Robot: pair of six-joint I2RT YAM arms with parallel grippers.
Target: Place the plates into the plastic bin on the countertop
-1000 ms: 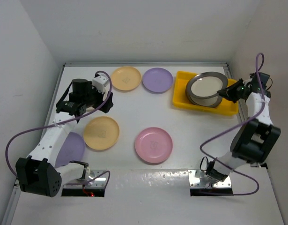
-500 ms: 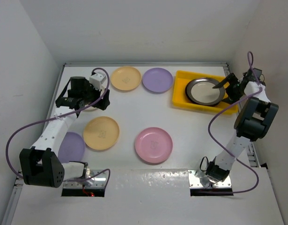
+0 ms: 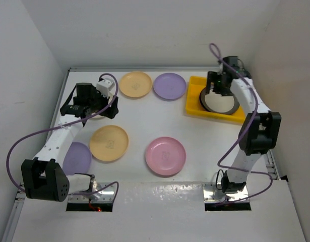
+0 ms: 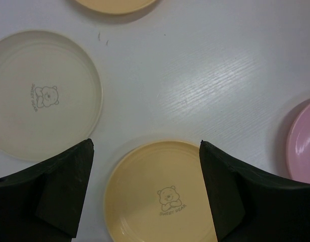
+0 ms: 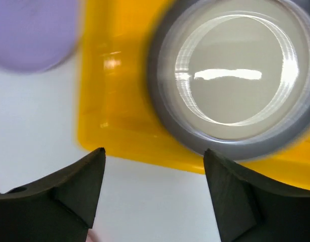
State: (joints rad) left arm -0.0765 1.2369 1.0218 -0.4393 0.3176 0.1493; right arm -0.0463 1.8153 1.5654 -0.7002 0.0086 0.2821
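Note:
The yellow plastic bin (image 3: pixel 194 103) (image 5: pixel 119 101) stands at the back right of the white countertop (image 3: pixel 144 118). A dark-rimmed plate with a cream centre (image 3: pixel 221 103) (image 5: pixel 230 70) lies flat in it. My right gripper (image 3: pixel 217 92) (image 5: pixel 155 151) hovers over the bin's near-left edge, open and holding nothing. My left gripper (image 3: pixel 94 112) (image 4: pixel 145 146) is open above the table, between a cream plate (image 4: pixel 44 96) and a peach plate (image 3: pixel 109 142) (image 4: pixel 160 196). Loose on the countertop are another peach plate (image 3: pixel 135 83), two lavender plates (image 3: pixel 169 85) (image 3: pixel 76 159) and a pink plate (image 3: pixel 166 156).
White walls close in the countertop on the left, back and right. The left arm lies over part of the near lavender plate. A purple cable loops beside each arm. In the right wrist view the back lavender plate (image 5: pixel 34 30) lies just left of the bin.
My right gripper opened and let go of the dark-rimmed plate, which now lies flat in the bin. The right arm swung left from the bin's right end. The left arm shifted slightly.

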